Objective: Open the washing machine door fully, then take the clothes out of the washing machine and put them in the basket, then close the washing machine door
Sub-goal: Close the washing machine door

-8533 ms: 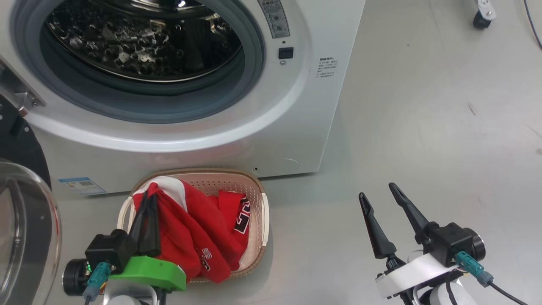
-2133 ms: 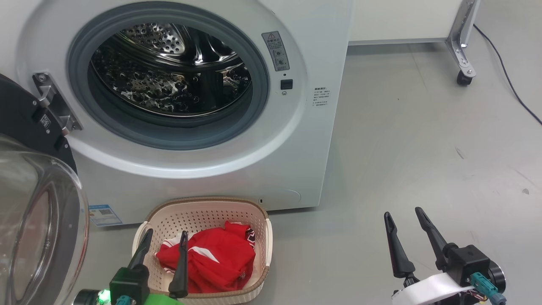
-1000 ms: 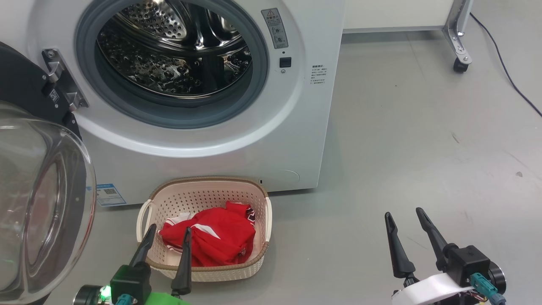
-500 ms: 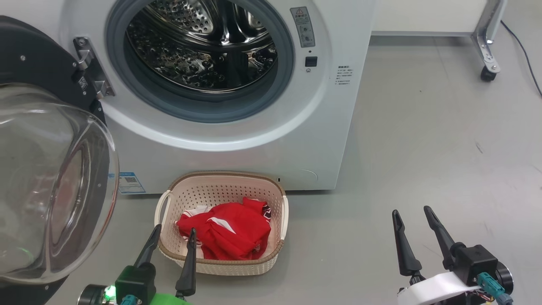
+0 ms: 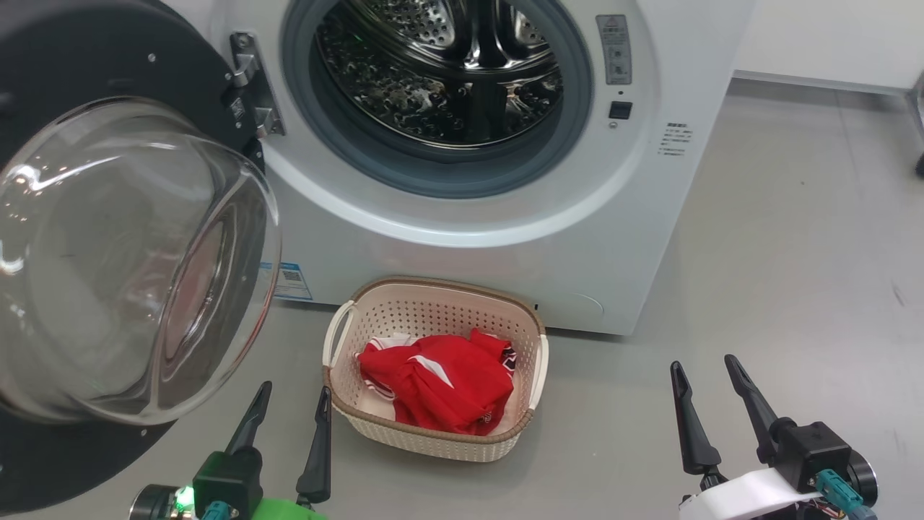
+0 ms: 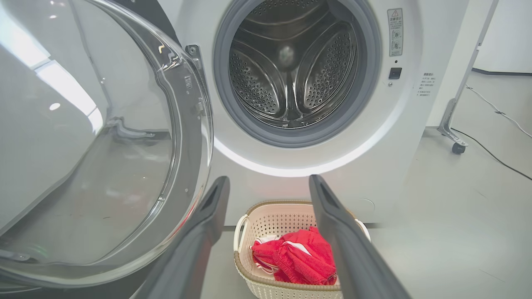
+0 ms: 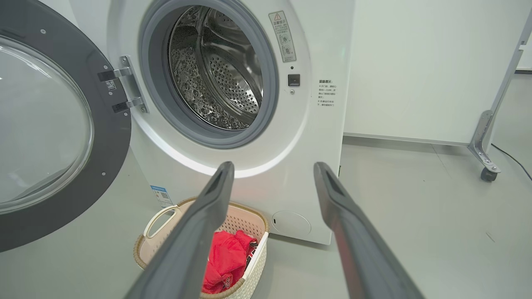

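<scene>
The washing machine door [image 5: 130, 260] stands open to the left of the washing machine [image 5: 462, 238]. It hangs on a metal hinge [image 5: 253, 87] at the left edge of the machine's round opening. Its glossy black ring and clear bulging glass bowl are turned away from that opening.

Inside the machine's grey rubber seal [image 5: 433, 177], the steel drum [image 5: 440, 72] is exposed, showing perforated walls and raised ribs. A small blue label [image 5: 292, 282] sits low on the machine's front at its left corner, just beside the rim of the door glass.

The basket [image 5: 440, 440] rests on the grey floor [image 5: 758, 289] directly in front of the machine's base, below the opening. Whether it touches the machine cannot be told. The clothes [image 5: 447, 383], a red jersey with white trim, lie bunched inside the basket, below its brown rim.

The left gripper [image 5: 296, 390] is positioned in front of the machine, just beside the basket's left end and under the lower edge of the open door. Its dark fingers [image 5: 316, 448] are spread wide with nothing between them.

The right gripper [image 5: 702, 362] is positioned off the machine's right front corner, well apart from the basket, over bare floor. Its fingers are likewise spread wide and hold nothing.
</scene>
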Available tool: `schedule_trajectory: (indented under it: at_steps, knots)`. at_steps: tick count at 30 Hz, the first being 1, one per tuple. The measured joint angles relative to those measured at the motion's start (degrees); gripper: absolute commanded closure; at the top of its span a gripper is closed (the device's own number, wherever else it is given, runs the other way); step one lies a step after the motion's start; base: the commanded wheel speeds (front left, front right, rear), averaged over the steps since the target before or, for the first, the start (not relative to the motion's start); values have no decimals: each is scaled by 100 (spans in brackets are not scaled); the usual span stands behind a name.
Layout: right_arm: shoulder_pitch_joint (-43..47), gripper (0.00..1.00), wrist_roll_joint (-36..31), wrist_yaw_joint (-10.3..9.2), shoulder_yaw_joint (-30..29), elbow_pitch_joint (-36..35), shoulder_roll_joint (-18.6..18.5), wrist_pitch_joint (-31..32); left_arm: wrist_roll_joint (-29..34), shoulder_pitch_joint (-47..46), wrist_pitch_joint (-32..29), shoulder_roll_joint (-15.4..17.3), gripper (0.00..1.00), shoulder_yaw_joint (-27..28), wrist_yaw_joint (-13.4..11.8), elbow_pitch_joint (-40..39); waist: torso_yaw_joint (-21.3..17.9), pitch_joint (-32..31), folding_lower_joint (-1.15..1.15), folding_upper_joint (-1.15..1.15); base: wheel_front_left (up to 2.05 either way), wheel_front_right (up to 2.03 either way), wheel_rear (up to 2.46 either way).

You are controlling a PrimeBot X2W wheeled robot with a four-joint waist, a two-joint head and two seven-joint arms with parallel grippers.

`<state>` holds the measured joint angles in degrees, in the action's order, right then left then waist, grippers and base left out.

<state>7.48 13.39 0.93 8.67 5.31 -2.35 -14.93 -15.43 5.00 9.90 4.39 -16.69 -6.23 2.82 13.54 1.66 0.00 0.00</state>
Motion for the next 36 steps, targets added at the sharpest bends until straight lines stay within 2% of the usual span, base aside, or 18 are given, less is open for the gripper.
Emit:
schedule_trajectory:
  at_steps: [20, 36]
  knots:
    - [-2, 0, -51, 70, 144, -57, 2, 0, -2, -2, 33, -15, 0, 169, -1, -40, 1263, 83, 0, 0, 0, 0, 0]
    - [-110, 0, -51, 96, 270, 4, 2, 0, -2, -1, 101, -24, 0, 244, -3, -97, 1355, 187, 0, 0, 0, 0, 0]
